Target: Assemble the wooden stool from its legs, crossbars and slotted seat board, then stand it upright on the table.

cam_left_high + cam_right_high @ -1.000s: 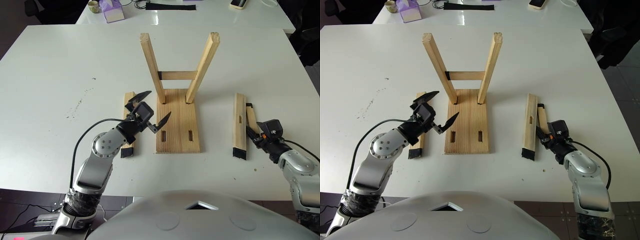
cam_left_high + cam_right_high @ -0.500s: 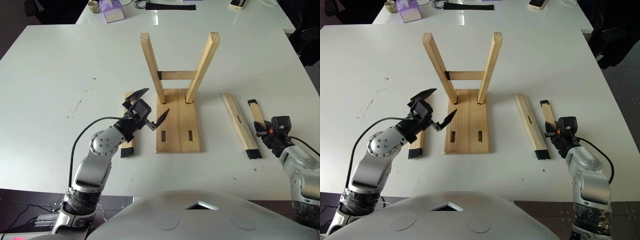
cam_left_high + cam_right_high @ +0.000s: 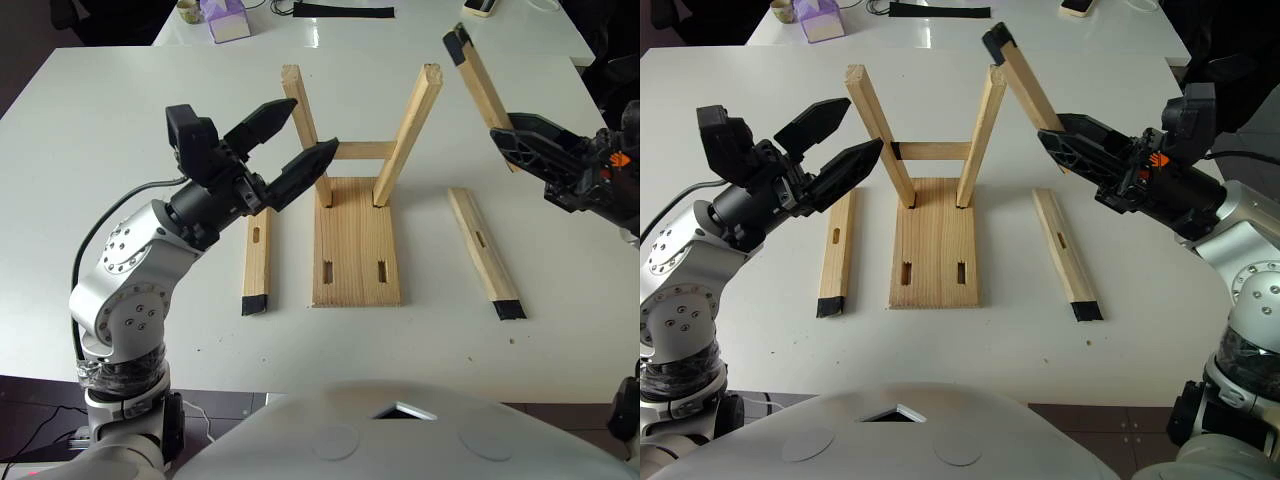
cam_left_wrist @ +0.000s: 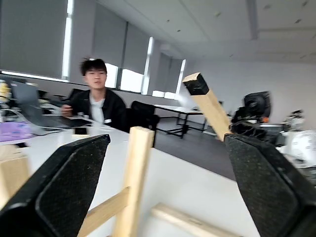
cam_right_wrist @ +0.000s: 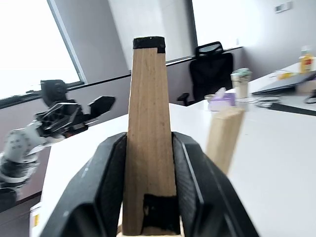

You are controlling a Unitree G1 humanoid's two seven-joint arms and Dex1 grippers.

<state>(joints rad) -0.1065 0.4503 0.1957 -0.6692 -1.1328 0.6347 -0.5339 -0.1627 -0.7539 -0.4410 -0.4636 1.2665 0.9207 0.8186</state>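
The left end effector (image 3: 312,130) hangs in the air with its two fingers wide apart and nothing in them, just beside one upright leg (image 3: 294,85), and a loose leg (image 3: 256,255) lies flat on the white tabletop (image 3: 100,130) below it. The right end effector (image 3: 503,140) is clamped on a crossbar (image 3: 478,80), which sticks up at a tilt with its black tip on top. Between the two end effectors and lower down, the seat board (image 3: 355,250) lies flat with two legs and a crossbar (image 3: 360,150) standing in it, and a last leg (image 3: 482,250) lies under the right end effector.
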